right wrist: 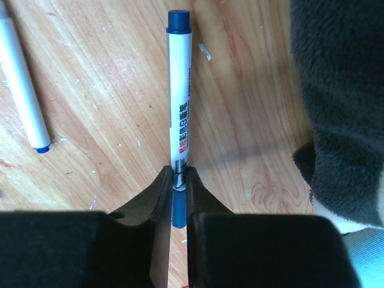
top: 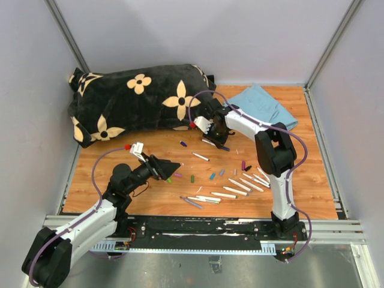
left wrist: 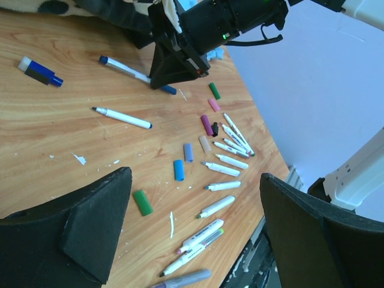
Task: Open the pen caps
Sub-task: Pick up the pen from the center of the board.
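As right claw pinches cap, cushion beside

Wooden table bears scattered pens, pen caps, flowered cushion, blue cloth.

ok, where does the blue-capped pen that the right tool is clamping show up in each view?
Top external: blue-capped pen at centre, just off the black floral pillow's right end.
Left wrist: pen in the upper left, running under the right tool.
Right wrist: pen upright at centre, clamped at its lower end.
Shared landmark: the pillow, which is top-left in the left wrist view and at the right edge in the right wrist view.
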You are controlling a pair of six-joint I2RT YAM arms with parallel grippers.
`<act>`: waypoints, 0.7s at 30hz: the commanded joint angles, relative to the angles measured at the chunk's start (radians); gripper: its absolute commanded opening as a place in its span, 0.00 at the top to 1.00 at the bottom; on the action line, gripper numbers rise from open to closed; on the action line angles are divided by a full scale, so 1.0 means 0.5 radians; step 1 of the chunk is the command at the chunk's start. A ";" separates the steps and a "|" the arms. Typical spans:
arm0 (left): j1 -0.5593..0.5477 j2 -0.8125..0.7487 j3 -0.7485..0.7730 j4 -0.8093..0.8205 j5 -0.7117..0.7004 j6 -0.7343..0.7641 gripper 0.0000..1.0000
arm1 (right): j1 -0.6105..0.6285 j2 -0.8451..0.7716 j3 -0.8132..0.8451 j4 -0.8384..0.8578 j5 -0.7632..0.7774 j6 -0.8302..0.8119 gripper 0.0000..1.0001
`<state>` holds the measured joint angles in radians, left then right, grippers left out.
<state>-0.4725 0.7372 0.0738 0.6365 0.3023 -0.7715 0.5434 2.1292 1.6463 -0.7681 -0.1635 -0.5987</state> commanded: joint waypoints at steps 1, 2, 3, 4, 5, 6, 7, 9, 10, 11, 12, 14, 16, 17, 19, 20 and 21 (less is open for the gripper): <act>0.012 0.004 -0.022 0.110 0.063 -0.008 0.09 | -0.005 -0.175 -0.071 0.097 -0.115 0.006 0.99; 0.010 0.004 -0.022 0.115 0.067 -0.006 0.09 | -0.008 -0.198 -0.090 0.116 -0.132 0.009 0.99; 0.010 0.004 -0.023 0.119 0.070 -0.008 0.09 | -0.012 -0.219 -0.106 0.135 -0.145 0.010 0.99; 0.010 0.004 -0.025 0.128 0.074 -0.006 0.09 | -0.014 -0.239 -0.120 0.152 -0.161 0.010 0.99; 0.009 0.004 -0.025 0.131 0.074 -0.007 0.09 | -0.017 -0.258 -0.132 0.165 -0.179 0.012 0.99; 0.009 0.007 -0.027 0.137 0.078 -0.009 0.09 | -0.023 -0.277 -0.140 0.175 -0.205 0.011 0.99; 0.009 0.007 -0.028 0.143 0.080 -0.012 0.09 | -0.022 -0.282 -0.147 0.177 -0.217 0.009 0.99; 0.009 0.010 -0.028 0.155 0.083 -0.012 0.09 | -0.028 -0.282 -0.160 0.183 -0.261 0.006 0.99; 0.009 0.014 -0.028 0.163 0.089 -0.015 0.09 | -0.031 -0.282 -0.167 0.185 -0.280 0.003 0.99; 0.009 0.016 -0.030 0.175 0.094 -0.017 0.09 | -0.031 -0.335 -0.173 0.184 -0.303 -0.001 0.99; 0.009 0.019 -0.030 0.182 0.100 -0.023 0.09 | -0.034 -0.348 -0.179 0.183 -0.322 -0.005 0.99; 0.009 0.022 -0.031 0.197 0.106 -0.025 0.09 | -0.032 -0.360 -0.196 0.181 -0.357 -0.017 0.99; 0.009 0.028 -0.031 0.207 0.110 -0.029 0.09 | -0.035 -0.372 -0.210 0.181 -0.391 -0.031 0.99; 0.009 0.030 -0.030 0.211 0.109 -0.028 0.09 | -0.035 -0.376 -0.213 0.177 -0.409 -0.037 0.99; 0.009 0.036 -0.031 0.220 0.112 -0.032 0.09 | -0.035 -0.380 -0.215 0.161 -0.438 -0.047 0.99; 0.009 0.042 -0.031 0.225 0.113 -0.035 0.09 | -0.037 -0.383 -0.220 0.159 -0.458 -0.049 0.99; 0.009 0.046 -0.031 0.234 0.113 -0.036 0.09 | -0.038 -0.390 -0.221 0.155 -0.476 -0.049 0.99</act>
<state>-0.4725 0.7532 0.0708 0.7029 0.3393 -0.7868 0.5423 1.9720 1.5532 -0.6773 -0.3401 -0.6060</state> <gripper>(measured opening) 0.915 0.105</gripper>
